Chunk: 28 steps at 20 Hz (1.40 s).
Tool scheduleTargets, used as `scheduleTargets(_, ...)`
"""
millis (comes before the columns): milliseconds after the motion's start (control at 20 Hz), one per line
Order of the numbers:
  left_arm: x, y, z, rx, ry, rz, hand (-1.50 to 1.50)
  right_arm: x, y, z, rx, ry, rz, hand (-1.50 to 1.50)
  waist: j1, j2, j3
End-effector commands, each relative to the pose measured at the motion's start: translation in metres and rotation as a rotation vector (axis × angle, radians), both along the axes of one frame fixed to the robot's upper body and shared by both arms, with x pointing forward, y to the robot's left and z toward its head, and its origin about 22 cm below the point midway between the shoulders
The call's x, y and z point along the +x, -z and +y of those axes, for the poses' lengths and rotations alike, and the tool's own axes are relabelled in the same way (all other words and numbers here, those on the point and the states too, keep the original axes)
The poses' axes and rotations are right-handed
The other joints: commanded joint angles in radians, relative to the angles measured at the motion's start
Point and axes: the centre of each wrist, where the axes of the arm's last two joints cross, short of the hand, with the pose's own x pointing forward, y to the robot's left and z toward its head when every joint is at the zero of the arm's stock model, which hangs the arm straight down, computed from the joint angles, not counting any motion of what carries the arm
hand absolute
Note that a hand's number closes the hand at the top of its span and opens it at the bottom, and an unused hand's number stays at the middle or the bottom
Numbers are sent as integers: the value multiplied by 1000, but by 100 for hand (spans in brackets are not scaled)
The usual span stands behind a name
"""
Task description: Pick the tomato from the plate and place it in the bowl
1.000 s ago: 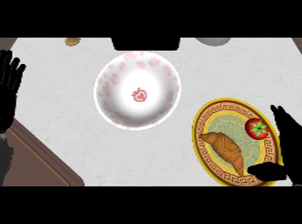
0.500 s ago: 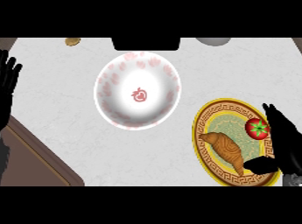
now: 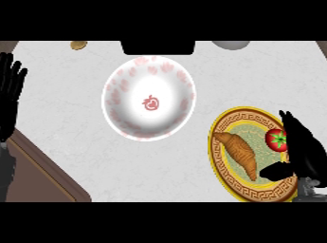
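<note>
Fingers (image 3: 292, 124) of the right hand (image 3: 307, 151) are spread over the plate's (image 3: 225, 178) right edge, thumb (image 3: 276, 171) below, pinching nothing. Just left of them, touching or nearly so, sits the tomato (image 3: 277, 139), round, beside a croissant (image 3: 239, 153). Farther up-left stands the bowl (image 3: 149, 98). At the counter's (image 3: 75, 142) left edge the left hand (image 3: 2, 100) rests open, well apart.
</note>
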Motion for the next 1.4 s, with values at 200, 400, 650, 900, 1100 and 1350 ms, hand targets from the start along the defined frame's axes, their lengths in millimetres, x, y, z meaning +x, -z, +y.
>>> scheduleTargets(200, -2, 9, 8, -5, -11, 8, 0, 3, 13, -24, 18, 66, 39, -150, 0, 0, 1)
scheduleTargets(400, -4, -2, 3, 5, 2, -19, 0, 2, 24, -31, 5, 66, 57, -150, 0, 0, 1)
scheduleTargets(650, -3, 5, 9, 12, 18, -17, 0, 4, 46, -29, -60, -4, -74, 150, 1, 1, 1)
scheduleTargets(900, -9, 12, 15, 12, 12, -14, 0, 33, 19, -41, -103, -3, -92, 150, 4, 0, 1)
scheduleTargets(1100, 6, -3, 1, 12, 35, -17, 0, 53, -3, -106, -135, -300, 102, 150, 41, 15, 3)
scheduleTargets(1350, 12, -12, -7, -4, 55, -30, 0, 75, -53, -161, -135, -508, 171, 150, 61, 20, 5)
